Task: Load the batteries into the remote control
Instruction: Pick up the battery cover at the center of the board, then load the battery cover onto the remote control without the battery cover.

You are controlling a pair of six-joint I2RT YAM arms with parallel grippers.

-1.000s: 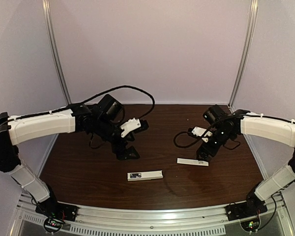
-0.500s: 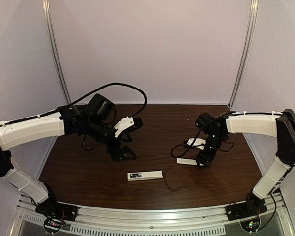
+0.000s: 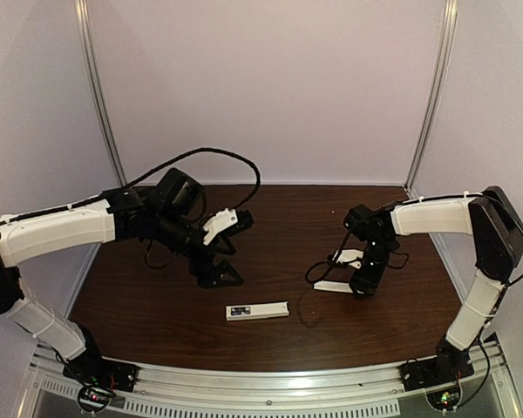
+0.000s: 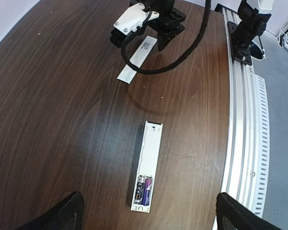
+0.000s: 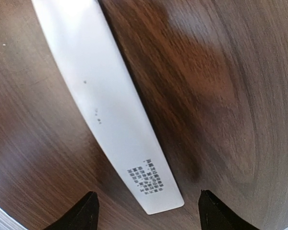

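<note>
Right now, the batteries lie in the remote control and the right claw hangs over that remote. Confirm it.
One thing is wrong: the right claw hangs over the thin white strip, not the remote control; the right wrist view shows it. The batteries do lie in the remote.

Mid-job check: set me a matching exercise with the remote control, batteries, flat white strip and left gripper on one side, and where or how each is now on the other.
Things:
1. remote control
2. batteries
3. flat white strip
4. left gripper

Places or states:
A. directly below the open right gripper, printed end towards its fingertips
B. open, holding nothing
C. seated in the uncovered bay at one end of the remote
D. lying free on the table, battery bay uncovered

Pairs: 1-D, 2-C, 3-A, 4-B
</note>
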